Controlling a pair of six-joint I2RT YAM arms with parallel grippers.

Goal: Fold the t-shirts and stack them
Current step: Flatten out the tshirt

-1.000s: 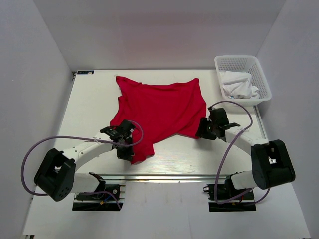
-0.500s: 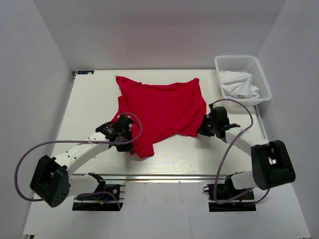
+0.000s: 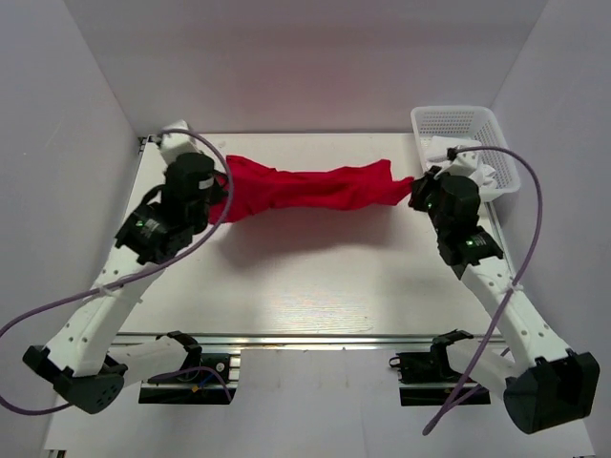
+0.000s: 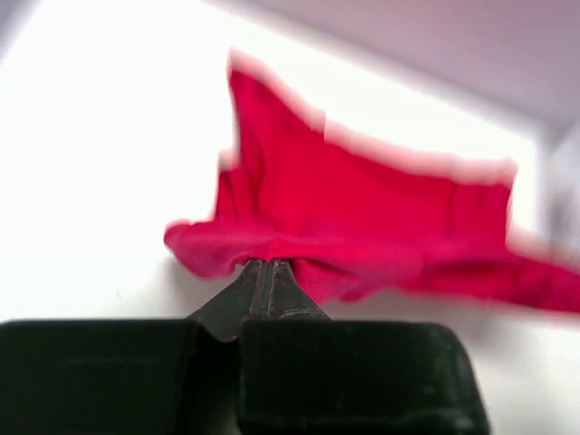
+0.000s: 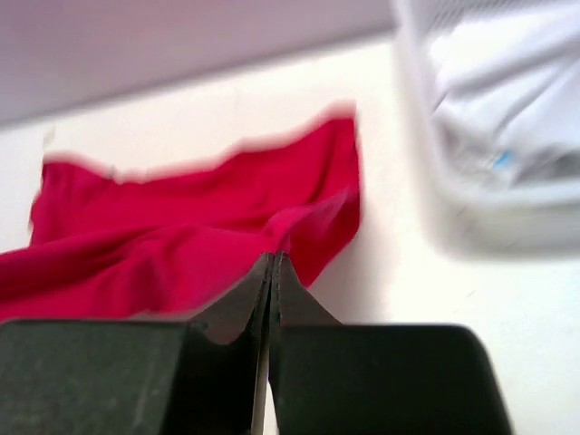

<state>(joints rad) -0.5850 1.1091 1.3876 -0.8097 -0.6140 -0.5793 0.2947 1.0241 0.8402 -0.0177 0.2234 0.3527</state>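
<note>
A bright red t-shirt (image 3: pixel 310 188) hangs stretched between my two grippers above the far half of the table, bunched into a long band. My left gripper (image 3: pixel 218 187) is shut on its left end; in the left wrist view the gripper (image 4: pixel 266 264) pinches a fold of the red t-shirt (image 4: pixel 362 217). At the other end my right gripper (image 3: pixel 416 189) is shut on the cloth. In the right wrist view this gripper (image 5: pixel 273 256) bites the edge of the red t-shirt (image 5: pixel 181 227).
A white mesh basket (image 3: pixel 496 143) with white cloth (image 3: pixel 458 162) inside stands at the table's far right corner, close beside my right gripper; it shows blurred in the right wrist view as the basket (image 5: pixel 471 208). White walls close in left, right and behind.
The right gripper closed on the shirt's right edge. Both arms then rose and swung toward the far side, lifting the flat shirt off the table and pulling it into a stretched band.
</note>
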